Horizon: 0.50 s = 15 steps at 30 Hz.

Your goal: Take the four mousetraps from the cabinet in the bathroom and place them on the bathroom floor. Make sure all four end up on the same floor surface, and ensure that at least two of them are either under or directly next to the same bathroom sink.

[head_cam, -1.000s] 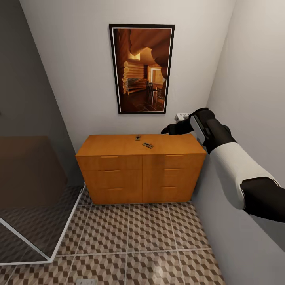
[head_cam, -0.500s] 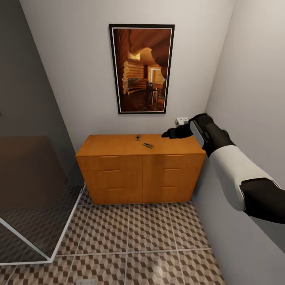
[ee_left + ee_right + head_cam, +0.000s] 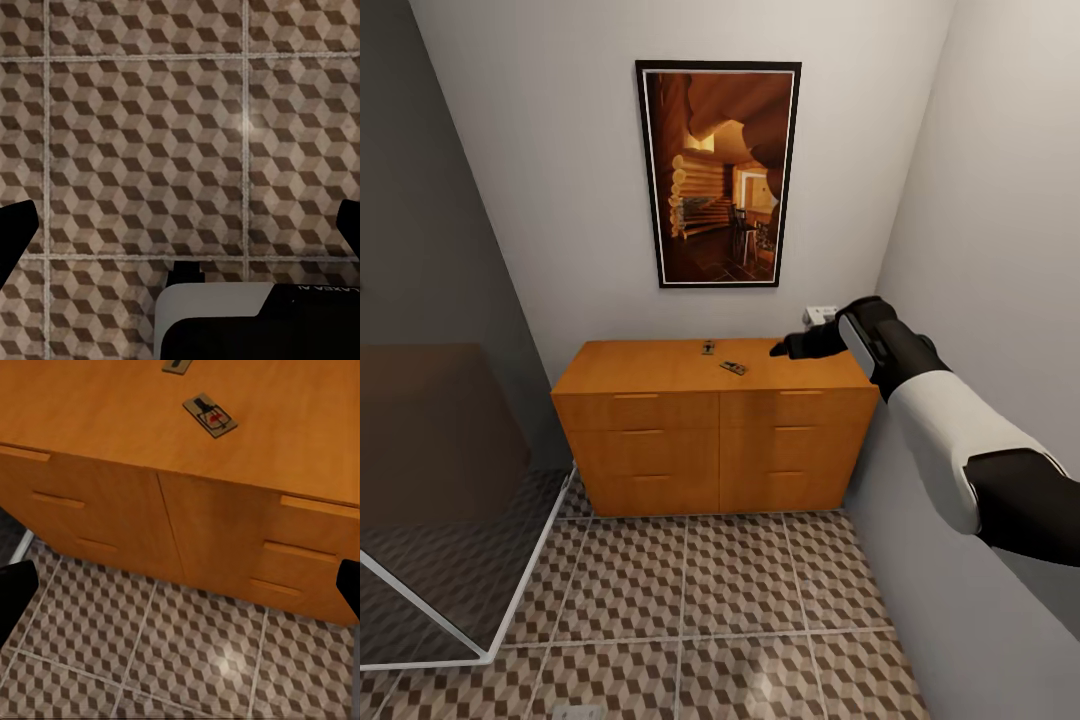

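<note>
Two mousetraps lie on the flat top of the cabinet [image 3: 715, 430], well apart from its edges: one mousetrap [image 3: 734, 368] nearer the front, the other mousetrap [image 3: 708, 347] farther back, by the wall. The right gripper [image 3: 782, 349] hovers over the top's right end, its fingers spread and empty. A framed picture [image 3: 718, 173] hangs above. Bathroom floor [image 3: 690, 610] lies in front; the left gripper [image 3: 180, 232], spread open, faces it.

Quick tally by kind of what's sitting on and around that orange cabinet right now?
Small brown wooden mousetraps on top: 2
Low orange-brown wooden cabinet: 1
Black-framed log-cabin picture on the wall: 1
Total: 4
</note>
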{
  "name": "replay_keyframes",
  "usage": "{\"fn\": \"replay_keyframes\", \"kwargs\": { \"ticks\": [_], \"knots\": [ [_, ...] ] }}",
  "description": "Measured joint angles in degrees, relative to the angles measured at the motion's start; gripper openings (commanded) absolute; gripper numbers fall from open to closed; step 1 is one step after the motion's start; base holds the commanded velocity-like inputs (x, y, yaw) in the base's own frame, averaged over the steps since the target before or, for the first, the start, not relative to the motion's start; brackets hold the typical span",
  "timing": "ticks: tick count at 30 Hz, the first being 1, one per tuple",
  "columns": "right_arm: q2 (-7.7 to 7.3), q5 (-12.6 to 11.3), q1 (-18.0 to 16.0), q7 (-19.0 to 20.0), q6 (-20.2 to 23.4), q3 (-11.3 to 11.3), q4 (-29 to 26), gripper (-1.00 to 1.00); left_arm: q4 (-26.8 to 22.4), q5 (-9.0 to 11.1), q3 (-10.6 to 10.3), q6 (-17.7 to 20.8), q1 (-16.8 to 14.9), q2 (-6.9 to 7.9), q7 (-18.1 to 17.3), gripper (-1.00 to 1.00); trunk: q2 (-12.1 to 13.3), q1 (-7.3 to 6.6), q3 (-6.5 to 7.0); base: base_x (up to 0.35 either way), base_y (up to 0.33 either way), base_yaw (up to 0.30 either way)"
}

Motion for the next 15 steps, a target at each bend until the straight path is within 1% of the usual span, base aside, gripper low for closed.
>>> {"fn": "replay_keyframes", "kwargs": {
  "ticks": [15],
  "knots": [
    [0.18,-0.02,0.0,-0.06,-0.11,0.05,1.54,1.0,0.01,0.0,0.0,0.0,0.0,-0.02,0.0,1.0,0.0,0.0,0.0,0.001,0.0,0.0]
  ]
}}
